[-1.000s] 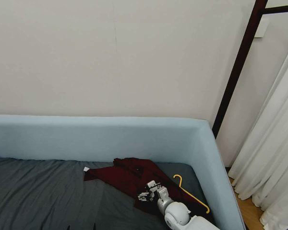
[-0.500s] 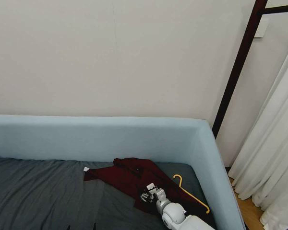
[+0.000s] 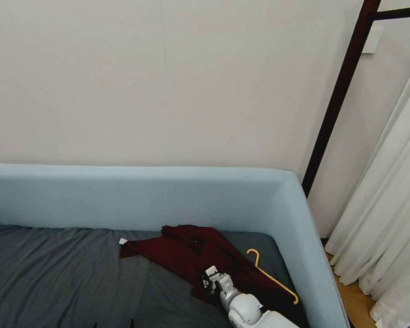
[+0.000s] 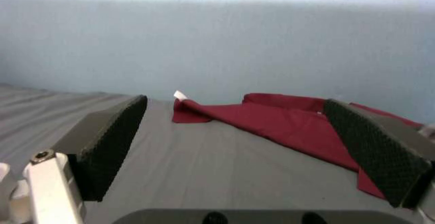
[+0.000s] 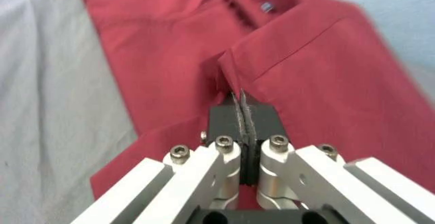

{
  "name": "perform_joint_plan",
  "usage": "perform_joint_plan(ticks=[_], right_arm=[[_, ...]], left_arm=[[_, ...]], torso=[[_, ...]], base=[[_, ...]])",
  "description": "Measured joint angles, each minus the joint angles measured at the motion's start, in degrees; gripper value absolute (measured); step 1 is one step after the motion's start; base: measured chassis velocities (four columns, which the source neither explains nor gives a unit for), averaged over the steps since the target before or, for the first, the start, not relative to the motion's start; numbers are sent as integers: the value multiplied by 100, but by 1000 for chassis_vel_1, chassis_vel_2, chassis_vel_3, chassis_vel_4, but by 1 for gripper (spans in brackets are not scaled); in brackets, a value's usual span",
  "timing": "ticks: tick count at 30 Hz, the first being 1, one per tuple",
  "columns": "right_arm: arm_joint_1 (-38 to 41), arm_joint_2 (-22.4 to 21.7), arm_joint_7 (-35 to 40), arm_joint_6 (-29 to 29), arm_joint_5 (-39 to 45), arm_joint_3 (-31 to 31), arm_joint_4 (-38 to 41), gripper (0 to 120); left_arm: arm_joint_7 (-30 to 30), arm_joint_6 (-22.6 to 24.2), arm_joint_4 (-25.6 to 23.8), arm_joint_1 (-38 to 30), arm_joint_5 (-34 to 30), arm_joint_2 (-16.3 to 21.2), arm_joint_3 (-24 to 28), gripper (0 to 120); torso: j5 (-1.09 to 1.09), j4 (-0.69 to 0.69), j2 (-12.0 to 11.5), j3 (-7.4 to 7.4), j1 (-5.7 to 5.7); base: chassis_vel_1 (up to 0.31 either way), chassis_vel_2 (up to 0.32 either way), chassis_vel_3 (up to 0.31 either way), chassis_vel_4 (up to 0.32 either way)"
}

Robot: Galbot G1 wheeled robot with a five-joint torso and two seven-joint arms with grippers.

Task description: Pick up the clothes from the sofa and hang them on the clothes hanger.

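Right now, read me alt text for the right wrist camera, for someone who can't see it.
The right claw is shut on a raised fold of the dark red garment. The garment lies spread over the grey sofa seat, with a small label visible near its far end.

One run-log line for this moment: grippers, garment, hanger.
right gripper: shut on dark red cloth garment, on grey sofa seat | left gripper: open, above seat | yellow hooked hanger: lying beside garment
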Motion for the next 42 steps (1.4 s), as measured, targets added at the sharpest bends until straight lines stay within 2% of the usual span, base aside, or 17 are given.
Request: perform_joint_plan(ticks=[1,2,6,7,10,16,22,27,28,32,34,35,38,39,42], right_arm=[[-27,-180,44,-23,54,50,215,0],[-27,-180,44,-23,54,50,215,0],[-156,-822,172,-77,186,352,709,0],[-156,-822,172,-77,186,352,709,0],[-253,-1232,253,-135,331,686,829,0],[-290,-1656,224,-177,443,999,777,0],[-457,-1768,55,-193,65,961,874,4],[-584,-1519,275,-53,-611,1091,885,23],[-584,-1519,275,-53,-611,1091,885,23],[-647,-1482,433,-43,-764,1199,1072,43],[-661,-1486,458,-52,-772,1224,1134,45],[-697,-1506,508,-95,-762,1277,1299,54],[-773,-1549,512,-166,-538,1292,1598,64],[-773,-1549,512,-166,-538,1292,1598,64],[-857,-1494,395,-197,-135,1099,1839,79]], left_arm=[[-1,4,10,-21,-2,4,2,99],[-1,4,10,-21,-2,4,2,99],[-2,60,37,-114,-7,7,51,99],[-2,60,37,-114,-7,7,51,99],[-1,102,56,-171,-4,-2,102,99],[19,167,63,-242,4,-1,146,99],[31,193,60,-260,4,11,152,99],[35,197,41,-226,6,22,149,99],[35,197,41,-226,6,22,149,99],[35,194,44,-208,5,44,131,99],[35,193,47,-205,4,47,129,99],[35,191,53,-201,0,50,122,99],[36,184,67,-199,-1,42,120,99],[36,184,67,-199,-1,42,120,99],[38,181,94,-200,26,11,141,99]], torso=[[0,0,0,0,0],[0,0,0,0,0],[1,-1,0,0,0],[1,-1,0,0,0],[1,-2,0,0,0],[1,0,0,0,0],[0,-2,0,0,0],[0,2,0,0,0],[0,2,0,0,0],[0,0,0,0,0],[0,-1,0,0,0],[-2,0,1,0,0],[-2,-1,1,0,0],[-2,-1,1,0,0],[-3,-2,1,0,0]], base=[[0,0,0,0],[0,0,0,0],[0,0,0,0],[0,0,0,0],[0,0,0,0],[0,0,0,0],[0,0,0,0],[0,0,0,0],[0,0,0,0],[0,0,0,0],[0,0,0,0],[0,0,0,0],[0,0,0,0],[0,0,0,0],[0,0,0,0]])
